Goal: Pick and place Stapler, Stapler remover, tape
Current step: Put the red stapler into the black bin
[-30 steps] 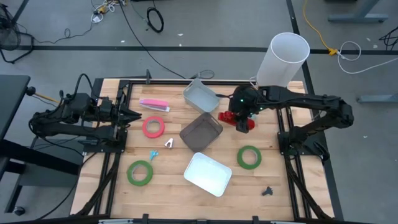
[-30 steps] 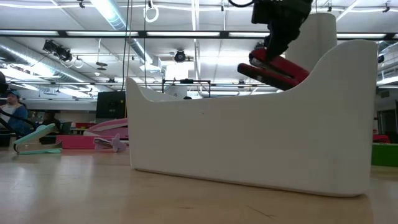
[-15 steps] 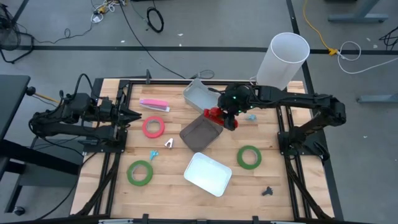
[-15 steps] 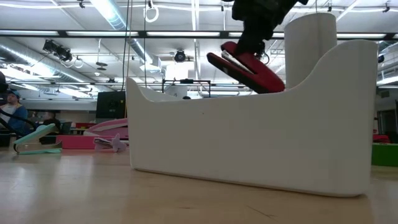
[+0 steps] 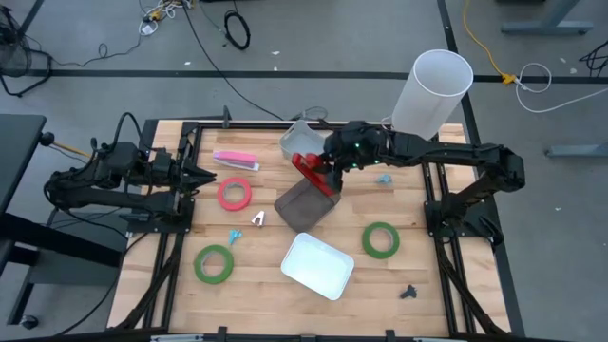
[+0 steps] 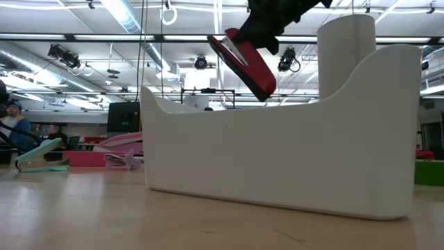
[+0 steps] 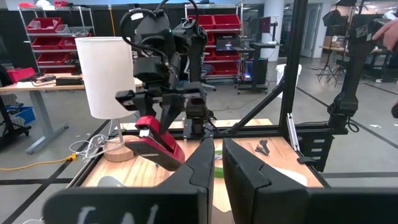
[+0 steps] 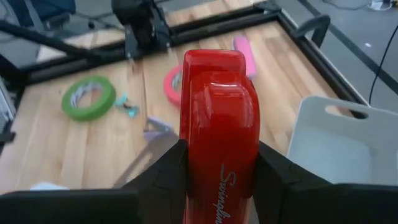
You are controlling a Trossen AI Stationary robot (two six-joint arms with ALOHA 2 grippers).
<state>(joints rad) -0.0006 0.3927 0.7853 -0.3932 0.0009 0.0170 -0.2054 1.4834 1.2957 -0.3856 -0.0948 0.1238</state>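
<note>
Right gripper (image 5: pixel 323 171) is clamped partway on the red stapler (image 5: pixel 310 171), carried tilted in the air at upper centre of the high view. A second ago it hung further right, by the white cylinder (image 5: pixel 432 90); now it sits over the far edge of the dark bin (image 5: pixel 306 202), just below the grey bin (image 5: pixel 306 145). Judgement: transport nearly done, release into a bin comes next. Red tape roll (image 5: pixel 235 194) and two green rolls (image 5: pixel 380 239) (image 5: pixel 214 263) lie untouched. Left gripper (image 5: pixel 195 174) waits at left edge, fingers closed, empty.
</note>
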